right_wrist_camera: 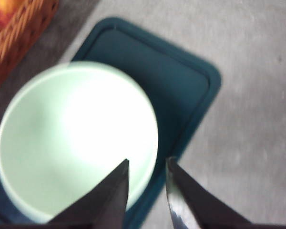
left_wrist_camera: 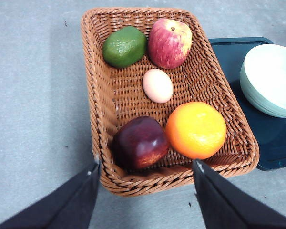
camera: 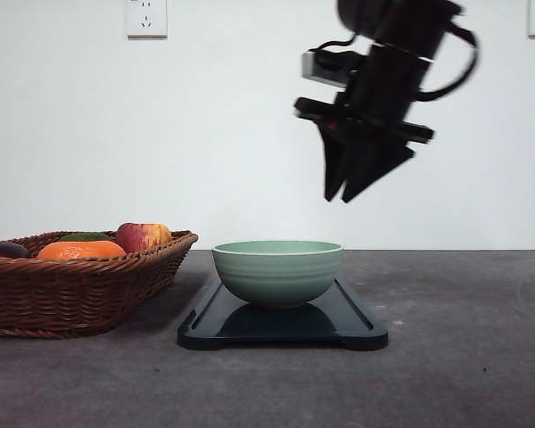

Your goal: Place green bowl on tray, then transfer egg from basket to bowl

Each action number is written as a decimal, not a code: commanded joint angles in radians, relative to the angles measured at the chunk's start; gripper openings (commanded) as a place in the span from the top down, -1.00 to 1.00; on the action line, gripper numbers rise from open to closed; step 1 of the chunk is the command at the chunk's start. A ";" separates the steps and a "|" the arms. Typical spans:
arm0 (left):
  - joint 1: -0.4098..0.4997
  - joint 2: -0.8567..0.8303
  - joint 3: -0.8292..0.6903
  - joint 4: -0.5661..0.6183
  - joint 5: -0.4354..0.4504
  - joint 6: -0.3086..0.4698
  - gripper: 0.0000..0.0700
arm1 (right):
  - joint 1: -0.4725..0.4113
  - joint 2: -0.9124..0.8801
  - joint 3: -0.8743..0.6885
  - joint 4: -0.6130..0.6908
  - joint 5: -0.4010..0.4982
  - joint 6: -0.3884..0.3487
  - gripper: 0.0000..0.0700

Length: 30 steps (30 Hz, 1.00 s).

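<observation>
The round pale sage-green bowl [camera: 278,271] already sits on the flat black rectangular tray [camera: 357,332], toward the tray's back end, beside the shallow brown woven wicker basket [camera: 80,290], so the first step looks done and the egg transfer is in hand. The right gripper [camera: 343,194] hangs above the bowl, empty, jaws only narrowly parted. The left gripper [left_wrist_camera: 145,167] hovers over the basket, spread wide and holding nothing. Next it should descend onto the one pale egg [left_wrist_camera: 158,85], mid-basket among two apples, one orange and one green fruit.
</observation>
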<state>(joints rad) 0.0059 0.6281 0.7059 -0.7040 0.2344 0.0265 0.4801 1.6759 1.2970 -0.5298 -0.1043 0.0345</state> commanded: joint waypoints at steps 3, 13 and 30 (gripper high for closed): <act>-0.001 0.005 0.020 0.013 0.003 0.006 -0.11 | 0.008 -0.149 -0.210 0.124 0.001 0.006 0.57; -0.001 0.005 0.020 0.024 0.003 -0.041 -0.11 | 0.006 -0.565 -0.643 0.284 0.004 0.019 0.57; -0.058 0.106 0.145 0.014 0.127 -0.203 -0.11 | 0.006 -0.860 -0.776 0.248 0.055 0.011 0.57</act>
<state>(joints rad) -0.0489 0.7155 0.8232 -0.7029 0.3596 -0.1648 0.4805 0.8077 0.5167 -0.2876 -0.0513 0.0418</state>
